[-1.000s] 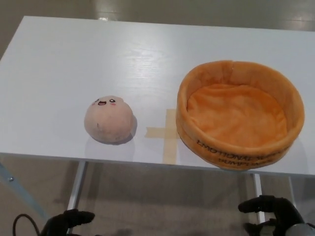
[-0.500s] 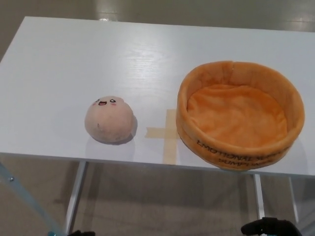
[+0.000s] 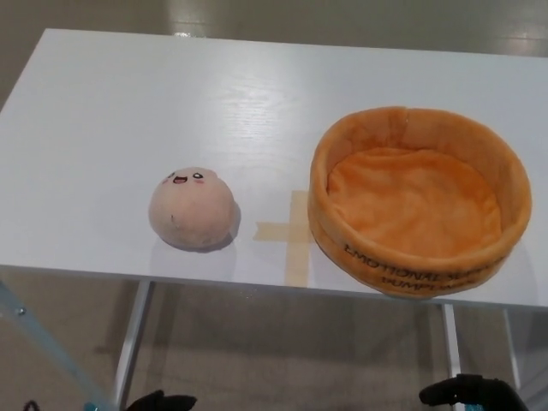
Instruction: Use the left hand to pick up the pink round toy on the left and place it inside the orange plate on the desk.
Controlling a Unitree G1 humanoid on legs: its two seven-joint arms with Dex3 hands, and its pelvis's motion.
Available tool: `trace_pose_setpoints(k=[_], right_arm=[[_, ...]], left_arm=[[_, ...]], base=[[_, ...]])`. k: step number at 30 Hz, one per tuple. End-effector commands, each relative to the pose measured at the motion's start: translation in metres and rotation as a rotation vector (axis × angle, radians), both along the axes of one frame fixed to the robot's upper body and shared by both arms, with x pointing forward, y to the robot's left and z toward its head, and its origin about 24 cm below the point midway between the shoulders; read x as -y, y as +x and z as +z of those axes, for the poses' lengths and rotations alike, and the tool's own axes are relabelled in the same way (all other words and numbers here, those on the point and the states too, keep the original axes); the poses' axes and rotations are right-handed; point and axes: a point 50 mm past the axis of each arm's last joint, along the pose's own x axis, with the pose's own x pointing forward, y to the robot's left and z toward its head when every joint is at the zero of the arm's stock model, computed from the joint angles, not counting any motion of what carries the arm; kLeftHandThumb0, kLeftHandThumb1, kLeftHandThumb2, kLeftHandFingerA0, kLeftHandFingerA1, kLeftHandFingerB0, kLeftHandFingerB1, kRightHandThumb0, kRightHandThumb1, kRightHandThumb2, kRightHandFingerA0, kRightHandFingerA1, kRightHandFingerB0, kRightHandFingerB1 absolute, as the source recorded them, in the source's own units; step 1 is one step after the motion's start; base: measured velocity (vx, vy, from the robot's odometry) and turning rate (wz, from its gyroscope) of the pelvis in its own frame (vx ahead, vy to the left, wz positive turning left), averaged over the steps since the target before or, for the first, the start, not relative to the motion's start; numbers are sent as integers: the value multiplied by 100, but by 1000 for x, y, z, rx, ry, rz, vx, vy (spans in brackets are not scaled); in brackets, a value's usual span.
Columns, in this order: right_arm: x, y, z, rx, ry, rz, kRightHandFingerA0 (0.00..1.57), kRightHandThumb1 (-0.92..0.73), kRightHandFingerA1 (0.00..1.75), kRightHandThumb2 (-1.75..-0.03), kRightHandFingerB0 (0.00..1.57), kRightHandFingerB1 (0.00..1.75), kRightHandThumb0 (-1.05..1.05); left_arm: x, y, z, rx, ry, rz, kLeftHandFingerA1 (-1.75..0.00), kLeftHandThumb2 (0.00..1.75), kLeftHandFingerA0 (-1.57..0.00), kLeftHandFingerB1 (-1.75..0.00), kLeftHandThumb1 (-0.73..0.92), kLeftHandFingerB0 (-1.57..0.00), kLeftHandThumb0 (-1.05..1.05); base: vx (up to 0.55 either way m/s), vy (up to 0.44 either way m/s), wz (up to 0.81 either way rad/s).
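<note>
Back up at the bottom edge since a moment ago, left hand [image 3: 161, 401], fingers unreadable; pink toy [image 3: 193, 208] looks soft, light, best cupped around its sides.

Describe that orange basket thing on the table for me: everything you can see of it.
The orange plate looks like a soft, plush round tub with a thick upright wall and a fuzzy, slightly rumpled floor. Dark printed lettering runs along its near outer wall, right way up from this view. It is empty, sits upright at the white desk's right near edge, and touches only the desk.
</note>
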Motion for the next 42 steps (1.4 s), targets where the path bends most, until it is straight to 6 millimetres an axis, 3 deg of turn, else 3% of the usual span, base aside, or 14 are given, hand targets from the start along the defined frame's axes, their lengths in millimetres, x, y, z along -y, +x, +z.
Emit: trace_pose_setpoints(k=[1,7,8,9,14,15,17,18,19,25,26,33,34,42], right_arm=[[2,0,1,3,1,-5,62,-56,85,-60,65,78,-14],[2,2,2,13,6,-2,64,-55,86,-60,65,78,-12],[2,2,2,17,3,-2,68,-53,88,-61,67,79,-13],[2,2,2,16,5,-4,64,-54,86,-61,65,78,-14],[2,5,4,17,4,-1,68,-54,88,-61,65,78,-14],[2,5,4,19,6,-4,68,-53,89,-61,66,79,-14],[2,6,4,22,10,-7,68,-53,89,-61,66,79,-14],[2,6,5,22,8,-9,70,-54,92,-60,67,79,-13],[1,7,5,20,5,-8,66,-55,88,-60,67,79,-13],[0,8,5,22,-5,1,67,-55,88,-60,67,78,-13],[1,8,5,17,-5,5,67,-55,88,-60,66,78,-15],[3,6,5,19,8,-2,66,-53,87,-61,66,79,-14],[3,6,5,17,6,-1,66,-54,87,-61,66,78,-14],[1,9,6,16,-6,15,64,-55,85,-59,66,78,-14]], left_arm=[[17,-17,52,65,-163,-293,-31,57,-31,-31,55,-30,-58],[35,-24,93,134,-265,-437,-40,73,-19,-41,43,-27,-58],[39,-26,102,152,-305,-462,-31,56,-25,-31,52,-30,-51],[42,-27,110,165,-327,-483,-52,90,-10,-51,32,-10,-28],[53,-29,141,250,-424,-552,-52,91,-8,-50,36,-8,-27],[54,-29,146,273,-436,-562,-28,56,-15,-28,51,-19,-44],[55,-29,151,296,-446,-571,-28,56,-15,-28,51,-19,-44],[56,-28,156,324,-446,-570,-21,55,0,-27,49,-13,-41],[57,-22,166,422,-428,-552,-15,67,0,-28,29,-1,-44],[55,2,182,642,-318,-457,-16,67,0,-22,31,0,-47],[54,24,186,737,-231,-371,0,63,0,-18,39,-4,-30],[52,69,193,867,14,-199,0,64,0,-15,39,-2,-27],[51,76,195,867,51,-179,-10,58,0,-16,21,0,-22],[50,115,200,874,174,-121,-9,57,0,-16,20,0,-18]], base=[[0,0,0],[0,0,0],[0,0,0],[0,0,0],[0,0,0],[0,0,0],[0,0,0],[0,0,0],[0,0,0],[0,0,0],[0,0,0],[0,0,0],[0,0,0],[0,0,0]])
